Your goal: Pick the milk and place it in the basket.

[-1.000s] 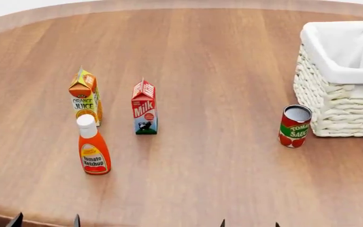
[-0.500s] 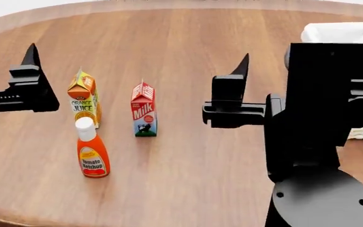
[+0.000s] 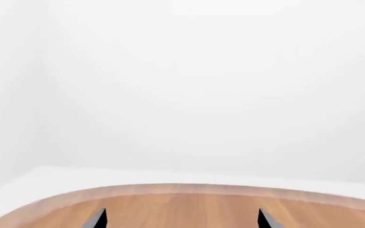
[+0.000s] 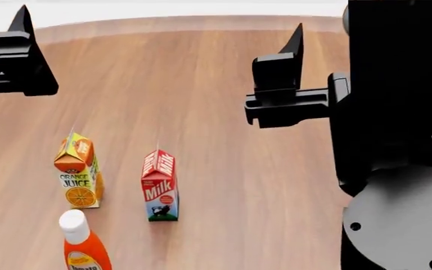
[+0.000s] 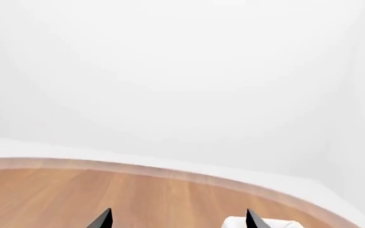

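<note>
Wooden table (image 4: 224, 112) spreads wide and bare beyond the groceries, its curved far rim showing in both wrist views against white surroundings; the milk (image 4: 160, 185) stands upright near the table's front, with the orange juice carton (image 4: 79, 179) just beside it on the left and the ketchup bottle (image 4: 83, 247) in front of that carton. Both arms hang high above the wood, the left gripper (image 3: 181, 219) and the right gripper (image 5: 177, 219) each with fingertips spread apart on nothing. Only a white sliver of the basket (image 5: 255, 222) peeks past the right fingertips, well apart from the milk.
</note>
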Available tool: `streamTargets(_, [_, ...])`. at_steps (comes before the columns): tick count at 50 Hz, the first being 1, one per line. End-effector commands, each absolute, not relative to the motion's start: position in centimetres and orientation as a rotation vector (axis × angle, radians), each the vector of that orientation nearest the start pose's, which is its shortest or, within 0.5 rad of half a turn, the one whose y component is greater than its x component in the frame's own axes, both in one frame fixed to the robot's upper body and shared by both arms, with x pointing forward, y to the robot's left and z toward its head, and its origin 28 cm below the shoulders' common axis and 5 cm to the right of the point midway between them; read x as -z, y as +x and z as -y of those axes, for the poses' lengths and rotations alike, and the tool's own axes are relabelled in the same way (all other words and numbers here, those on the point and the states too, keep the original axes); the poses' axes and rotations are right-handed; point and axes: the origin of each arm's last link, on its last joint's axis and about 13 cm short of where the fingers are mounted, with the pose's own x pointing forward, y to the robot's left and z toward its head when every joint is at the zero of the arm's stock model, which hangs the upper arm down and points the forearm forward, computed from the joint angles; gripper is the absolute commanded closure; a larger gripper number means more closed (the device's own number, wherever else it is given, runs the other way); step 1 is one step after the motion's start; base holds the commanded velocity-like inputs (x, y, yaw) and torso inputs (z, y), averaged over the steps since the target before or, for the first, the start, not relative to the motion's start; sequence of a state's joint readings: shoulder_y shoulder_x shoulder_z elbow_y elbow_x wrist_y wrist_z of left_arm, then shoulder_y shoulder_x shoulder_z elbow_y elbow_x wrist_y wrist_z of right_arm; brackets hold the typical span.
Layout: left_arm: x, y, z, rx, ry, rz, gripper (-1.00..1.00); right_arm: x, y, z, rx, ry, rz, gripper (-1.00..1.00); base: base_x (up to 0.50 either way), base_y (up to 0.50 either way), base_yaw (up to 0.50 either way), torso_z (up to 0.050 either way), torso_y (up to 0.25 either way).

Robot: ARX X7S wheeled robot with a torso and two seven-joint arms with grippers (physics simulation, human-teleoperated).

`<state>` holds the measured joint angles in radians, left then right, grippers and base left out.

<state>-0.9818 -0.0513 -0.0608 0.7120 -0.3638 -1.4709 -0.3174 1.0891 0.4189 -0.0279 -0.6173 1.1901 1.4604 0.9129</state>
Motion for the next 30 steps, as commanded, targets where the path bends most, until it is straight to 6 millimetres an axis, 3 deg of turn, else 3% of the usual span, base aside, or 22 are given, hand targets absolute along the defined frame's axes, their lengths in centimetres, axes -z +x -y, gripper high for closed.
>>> streamTargets(1, [-29.36,25.4,-20.1,-0.028,-0.04,0.227,-1.0,-30.26,23.41,11.36,0.048,-0.175,0.161,-1.0,0.5,0.0,0.0,0.0,0.0])
streamTargets(25, [-29.51,25.19,-20.04,-0.017,-0.037,0.236,-1.0,-29.94,23.55,11.37,0.046,-0.156,0.155,-1.0,0.5,0.0,0.0,0.0,0.001])
streamTargets(30, [-29.56,25.16,-19.98,-0.014,-0.036,0.237,-1.0,-29.68,23.55,11.38,0.038,-0.173,0.134,-1.0,0.0,0.0,0.0,0.0,0.002])
